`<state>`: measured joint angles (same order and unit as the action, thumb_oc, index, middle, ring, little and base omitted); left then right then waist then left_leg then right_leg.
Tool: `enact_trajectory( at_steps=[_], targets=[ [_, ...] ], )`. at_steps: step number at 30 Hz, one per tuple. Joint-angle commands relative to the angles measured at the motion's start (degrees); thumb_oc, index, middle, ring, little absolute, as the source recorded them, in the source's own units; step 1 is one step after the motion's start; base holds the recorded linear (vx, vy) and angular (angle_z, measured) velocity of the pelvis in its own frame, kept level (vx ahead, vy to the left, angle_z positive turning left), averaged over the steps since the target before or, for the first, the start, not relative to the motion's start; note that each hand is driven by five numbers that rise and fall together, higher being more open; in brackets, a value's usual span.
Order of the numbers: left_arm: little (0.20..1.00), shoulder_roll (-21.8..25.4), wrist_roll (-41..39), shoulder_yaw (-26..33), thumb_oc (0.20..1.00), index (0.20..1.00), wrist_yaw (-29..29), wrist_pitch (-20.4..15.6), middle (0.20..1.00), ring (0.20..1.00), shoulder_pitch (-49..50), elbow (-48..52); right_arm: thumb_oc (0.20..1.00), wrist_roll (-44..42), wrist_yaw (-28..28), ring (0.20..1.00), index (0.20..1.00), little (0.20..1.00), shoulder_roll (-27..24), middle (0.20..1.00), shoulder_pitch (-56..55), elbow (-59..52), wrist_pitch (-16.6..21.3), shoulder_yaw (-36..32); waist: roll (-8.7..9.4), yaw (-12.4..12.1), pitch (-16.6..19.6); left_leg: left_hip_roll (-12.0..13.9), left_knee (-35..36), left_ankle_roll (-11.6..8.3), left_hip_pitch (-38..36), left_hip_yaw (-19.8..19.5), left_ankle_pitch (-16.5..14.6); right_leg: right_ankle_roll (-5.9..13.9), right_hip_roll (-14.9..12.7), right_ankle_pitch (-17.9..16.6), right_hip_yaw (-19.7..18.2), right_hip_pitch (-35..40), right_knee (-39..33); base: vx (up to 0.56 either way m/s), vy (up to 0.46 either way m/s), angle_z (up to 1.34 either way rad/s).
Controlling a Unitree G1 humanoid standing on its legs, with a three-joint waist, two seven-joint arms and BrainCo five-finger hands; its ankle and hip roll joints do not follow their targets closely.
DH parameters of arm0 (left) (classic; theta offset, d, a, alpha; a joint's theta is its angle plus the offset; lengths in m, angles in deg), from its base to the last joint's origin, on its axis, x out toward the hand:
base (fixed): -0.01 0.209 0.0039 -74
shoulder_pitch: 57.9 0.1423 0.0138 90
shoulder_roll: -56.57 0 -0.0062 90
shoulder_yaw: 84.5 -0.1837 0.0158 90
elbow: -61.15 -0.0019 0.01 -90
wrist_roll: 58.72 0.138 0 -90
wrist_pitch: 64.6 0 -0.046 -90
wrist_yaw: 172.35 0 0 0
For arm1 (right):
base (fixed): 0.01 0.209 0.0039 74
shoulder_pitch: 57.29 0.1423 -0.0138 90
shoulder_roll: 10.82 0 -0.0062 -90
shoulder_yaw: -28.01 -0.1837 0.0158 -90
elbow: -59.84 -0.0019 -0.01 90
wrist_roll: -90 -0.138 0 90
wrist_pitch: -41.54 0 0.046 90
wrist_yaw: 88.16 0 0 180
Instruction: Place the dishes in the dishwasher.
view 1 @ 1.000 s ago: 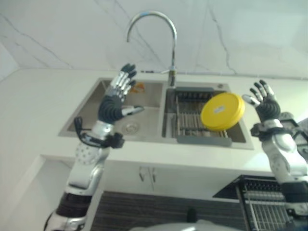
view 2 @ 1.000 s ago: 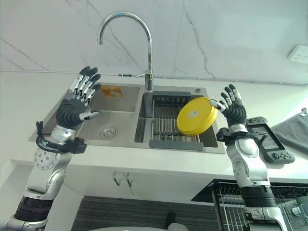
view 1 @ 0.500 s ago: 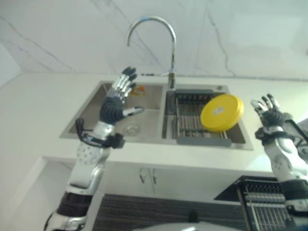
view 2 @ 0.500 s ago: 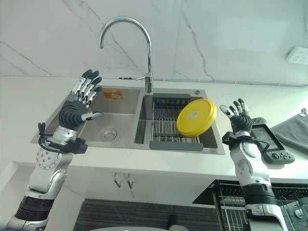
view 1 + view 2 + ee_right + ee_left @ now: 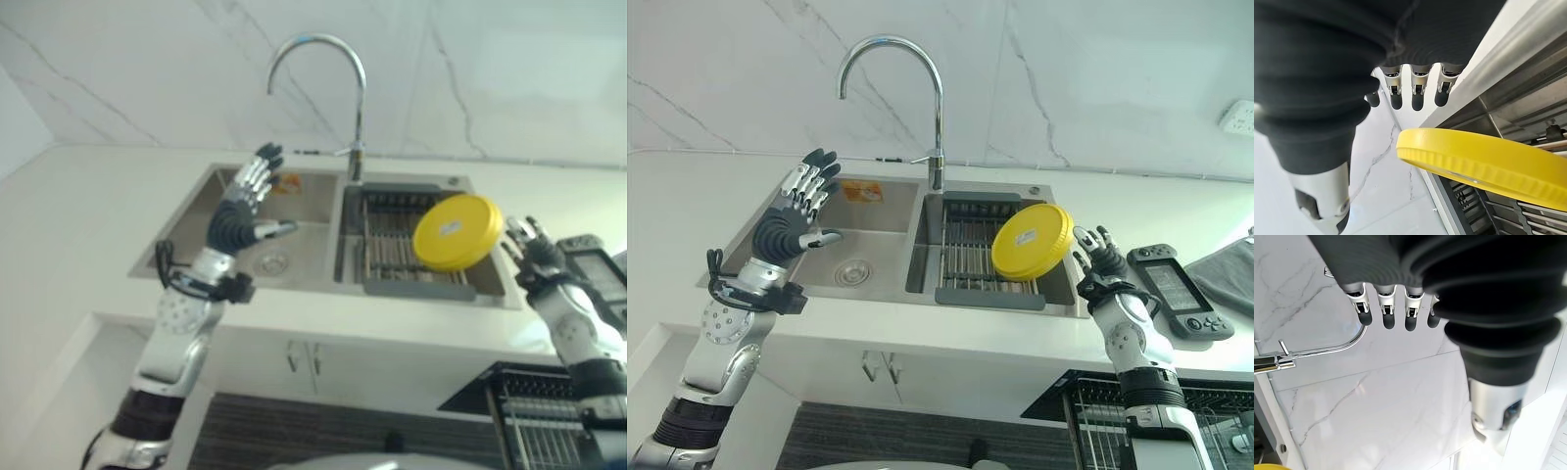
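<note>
A round yellow plate leans tilted on the dark drying rack in the right basin of the steel sink. My right hand hovers open just right of the plate's rim, fingers straight, not touching it. In the right wrist view the plate's ribbed edge runs close below my right fingers. My left hand is raised open above the left basin, holding nothing; its fingers point toward the marble wall.
A tall curved faucet rises behind the sink's divider. A dark game controller and a grey cloth lie on the counter at the right. The pulled-out dishwasher rack shows below the counter edge at the lower right.
My right hand has dropped lower and moved in toward the plate's right rim. The left hand stays raised over the left basin. The camera has shifted slightly.
</note>
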<state>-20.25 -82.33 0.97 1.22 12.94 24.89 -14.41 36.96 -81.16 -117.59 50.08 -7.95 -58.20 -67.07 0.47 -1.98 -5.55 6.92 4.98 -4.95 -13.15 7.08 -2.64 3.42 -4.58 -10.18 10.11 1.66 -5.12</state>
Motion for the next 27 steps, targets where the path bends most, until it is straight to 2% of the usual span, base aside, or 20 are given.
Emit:
enact_trajectory(
  at_steps=[1,27],
  targets=[
    [1.0,2.6,-0.37,-1.64,1.0,1.0,1.02,-1.82,1.0,1.0,-4.18,-0.66,1.0,-2.51,-1.9,1.0,1.0,1.0,-2.64,1.0,7.66,2.29,1.28,-0.51,1.3,-0.84,0.37,-1.23,0.02,0.95,4.18,-1.8,1.21,2.71,-1.11,9.57,1.52,8.44,0.12,0.0,0.0,0.0],
    [1.0,3.43,-0.46,-1.72,1.0,1.0,1.27,-1.32,1.0,1.0,-3.66,-0.47,1.0,-0.55,-6.64,1.0,1.0,1.0,-3.78,1.0,9.73,4.31,-3.54,3.28,1.54,-1.74,0.05,-1.4,0.02,0.8,3.92,-2.06,1.46,2.73,-1.18,9.76,2.29,9.09,0.12,0.0,0.0,0.0]
  ],
)
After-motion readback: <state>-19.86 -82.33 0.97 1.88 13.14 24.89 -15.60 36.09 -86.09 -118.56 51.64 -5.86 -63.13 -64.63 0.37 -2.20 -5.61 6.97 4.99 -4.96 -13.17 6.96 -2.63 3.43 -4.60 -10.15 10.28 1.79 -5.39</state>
